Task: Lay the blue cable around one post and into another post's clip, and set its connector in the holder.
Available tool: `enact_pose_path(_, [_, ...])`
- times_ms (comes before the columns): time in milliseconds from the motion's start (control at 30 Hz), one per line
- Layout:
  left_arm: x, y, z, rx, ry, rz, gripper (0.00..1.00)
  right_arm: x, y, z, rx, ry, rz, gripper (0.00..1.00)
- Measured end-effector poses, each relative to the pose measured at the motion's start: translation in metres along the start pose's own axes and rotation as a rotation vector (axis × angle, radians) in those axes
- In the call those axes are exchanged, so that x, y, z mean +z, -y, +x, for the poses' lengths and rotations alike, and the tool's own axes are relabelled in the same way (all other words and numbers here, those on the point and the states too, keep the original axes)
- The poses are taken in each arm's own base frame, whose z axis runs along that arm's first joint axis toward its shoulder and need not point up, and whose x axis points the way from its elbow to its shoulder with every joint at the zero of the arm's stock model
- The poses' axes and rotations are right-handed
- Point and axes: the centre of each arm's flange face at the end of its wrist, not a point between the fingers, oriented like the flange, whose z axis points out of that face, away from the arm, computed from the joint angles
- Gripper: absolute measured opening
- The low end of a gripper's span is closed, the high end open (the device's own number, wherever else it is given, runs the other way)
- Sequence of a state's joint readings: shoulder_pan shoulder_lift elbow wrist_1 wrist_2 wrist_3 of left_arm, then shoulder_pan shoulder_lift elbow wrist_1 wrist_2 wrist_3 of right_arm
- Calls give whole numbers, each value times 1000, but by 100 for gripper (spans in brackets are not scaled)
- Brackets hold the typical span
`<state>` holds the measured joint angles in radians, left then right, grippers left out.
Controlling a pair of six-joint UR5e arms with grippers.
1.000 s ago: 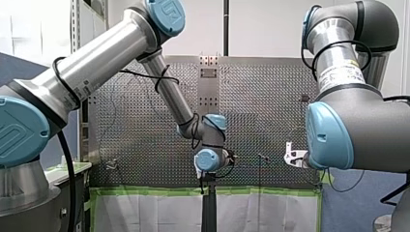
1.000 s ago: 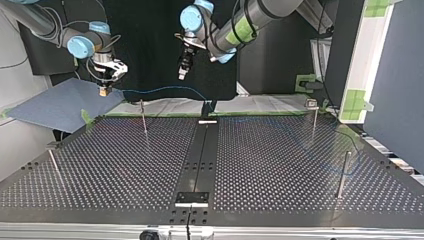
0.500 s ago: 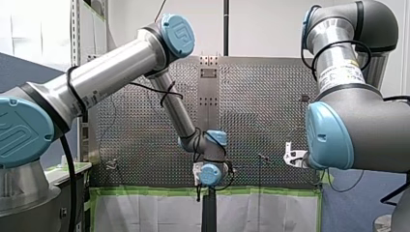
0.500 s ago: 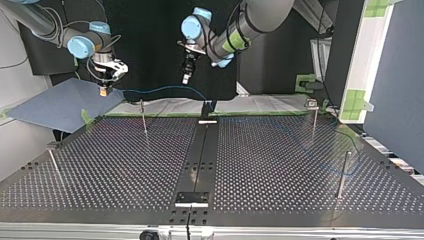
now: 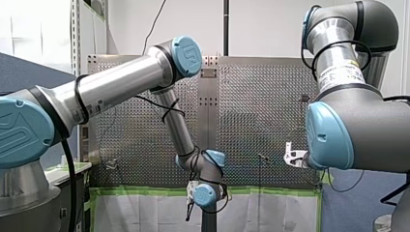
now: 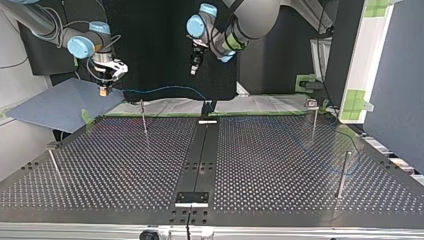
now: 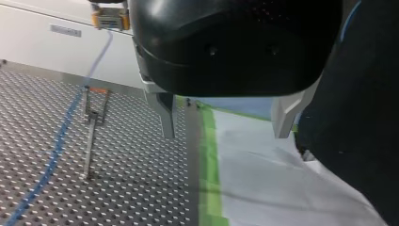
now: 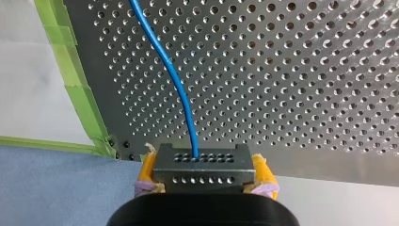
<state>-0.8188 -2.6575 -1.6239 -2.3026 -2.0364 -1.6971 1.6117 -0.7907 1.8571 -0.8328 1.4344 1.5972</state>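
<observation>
My right gripper point(image 8: 203, 165) is shut on the grey metal connector point(image 8: 202, 176), with its yellow pads point(image 8: 147, 169) on both sides. The blue cable point(image 8: 175, 80) runs from the connector out over the perforated table. In the top view my right gripper point(image 6: 104, 90) hangs above the table's far left corner. From it the cable point(image 6: 165, 89) sags across to the middle, then trails along the table's right side. My left gripper point(image 6: 193, 70) hovers open behind the far edge with nothing in it point(image 7: 225, 126). Ahead of it stands a thin post point(image 7: 90, 134) beside the cable point(image 7: 59, 141).
Thin posts point(image 6: 143, 117) point(image 6: 55, 167) point(image 6: 314, 120) point(image 6: 344, 175) stand on the perforated table point(image 6: 280, 180). A black strip point(image 6: 200, 160) runs down its middle, with a small bracket point(image 6: 192, 197) near the front. Green tape point(image 7: 209, 155) and a white sheet point(image 7: 273, 179) border the far edge.
My left arm has swung: its gripper drifted toward the top view's right and sank lower in the front view. My right gripper has kept still, holding the connector.
</observation>
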Motion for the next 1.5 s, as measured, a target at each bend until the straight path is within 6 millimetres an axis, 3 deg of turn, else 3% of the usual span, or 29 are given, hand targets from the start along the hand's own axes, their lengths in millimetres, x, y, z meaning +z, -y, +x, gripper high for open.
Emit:
enact_pose_path(567, [-1, -11, 69, 48, -63, -79, 99, 0, 0, 0, 0, -2, 0, 3])
enact_pose_path(667, [-3, -12, 72, 57, -74, -89, 99, 0, 0, 0, 0, -1, 0, 3])
enact_pose_path(1300, [-10, 18, -11, 45, 3, -114, 99, 1, 1, 0, -1, -6, 3, 3])
enact_pose_path(1500, [-9, 20, -20, 36, 14, -107, 99, 1, 1, 0, -1, -9, 3, 3])
